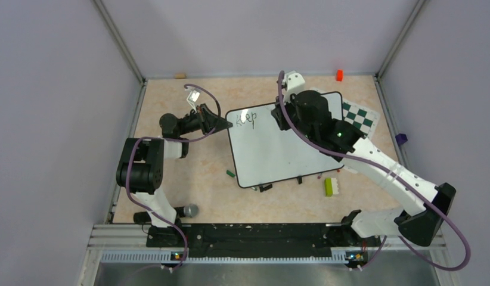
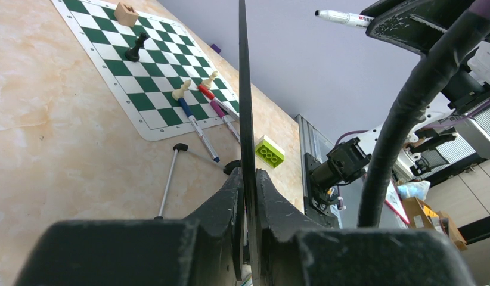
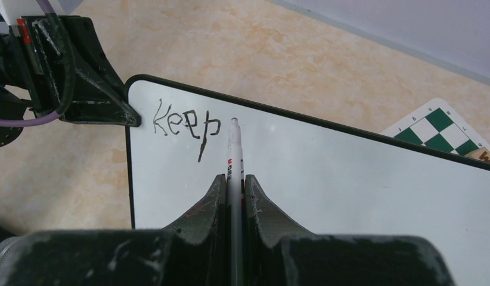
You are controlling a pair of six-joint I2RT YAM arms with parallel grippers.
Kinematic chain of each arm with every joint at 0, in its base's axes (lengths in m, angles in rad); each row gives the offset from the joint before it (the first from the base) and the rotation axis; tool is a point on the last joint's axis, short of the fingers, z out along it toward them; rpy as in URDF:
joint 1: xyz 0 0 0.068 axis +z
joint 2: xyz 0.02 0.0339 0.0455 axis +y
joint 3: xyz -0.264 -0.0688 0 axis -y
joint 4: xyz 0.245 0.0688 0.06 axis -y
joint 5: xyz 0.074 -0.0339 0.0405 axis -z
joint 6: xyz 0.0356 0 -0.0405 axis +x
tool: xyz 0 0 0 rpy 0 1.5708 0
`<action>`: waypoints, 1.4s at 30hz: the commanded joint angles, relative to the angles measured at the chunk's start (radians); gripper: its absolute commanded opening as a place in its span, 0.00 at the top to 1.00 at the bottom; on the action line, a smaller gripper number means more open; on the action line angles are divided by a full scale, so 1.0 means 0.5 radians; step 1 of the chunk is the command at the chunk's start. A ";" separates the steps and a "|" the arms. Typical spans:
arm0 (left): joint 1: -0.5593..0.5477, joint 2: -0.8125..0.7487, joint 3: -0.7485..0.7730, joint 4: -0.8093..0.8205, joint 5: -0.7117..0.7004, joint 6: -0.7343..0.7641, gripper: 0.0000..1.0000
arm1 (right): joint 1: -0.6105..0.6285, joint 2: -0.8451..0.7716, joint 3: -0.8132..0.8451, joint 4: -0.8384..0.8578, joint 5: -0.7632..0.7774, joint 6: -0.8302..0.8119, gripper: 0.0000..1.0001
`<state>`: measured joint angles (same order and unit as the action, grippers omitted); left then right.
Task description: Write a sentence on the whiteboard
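**One Word on the Board, Marker Held Beside It**

A large glossy white rectangular whiteboard [image 1: 272,152] with a thin black rim and rounded corners is seen near the middle of the beige marbled table [image 1: 195,173]. It is set at a slight angle, between the two arms. Of the sentence [image 3: 186,123], only the dark handwritten word "Keep" is visible, placed close to the board's far left corner.

The left fingers [image 1: 226,124] are clamped together on the board's left edge, right at that corner and just beside the letter K. In the left wrist view the black rim is seen edge-on, running straight up from between them.

The right fingers [image 1: 281,122] are closed on a slim white marker pen [image 3: 233,149], which is pointed away from the wrist over the white face. Its tip is found just beside the final "p"; whether it is touching the surface cannot be told.

A green-and-white chequered chess mat [image 1: 362,119] is partly covered by the board's far right corner. A lime-green toy brick [image 1: 330,186] lies on the table just beside the board's near right corner. A small orange block [image 1: 339,75] sits by the back wall, well apart from the board.
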<state>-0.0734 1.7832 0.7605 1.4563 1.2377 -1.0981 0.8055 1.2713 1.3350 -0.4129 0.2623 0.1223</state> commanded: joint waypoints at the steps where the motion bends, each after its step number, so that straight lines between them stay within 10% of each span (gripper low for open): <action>1: -0.007 -0.037 -0.010 0.046 0.111 0.110 0.89 | -0.017 -0.100 0.004 0.092 0.052 -0.027 1.00; 42: -0.014 -0.091 -0.007 0.045 0.126 0.123 0.89 | -0.017 0.205 0.180 -0.226 0.140 0.074 1.00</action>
<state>-0.0738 1.7756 0.7605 1.4406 1.2415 -1.0885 0.8036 1.3746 1.3582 -0.5381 0.3157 0.1497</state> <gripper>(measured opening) 0.134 0.098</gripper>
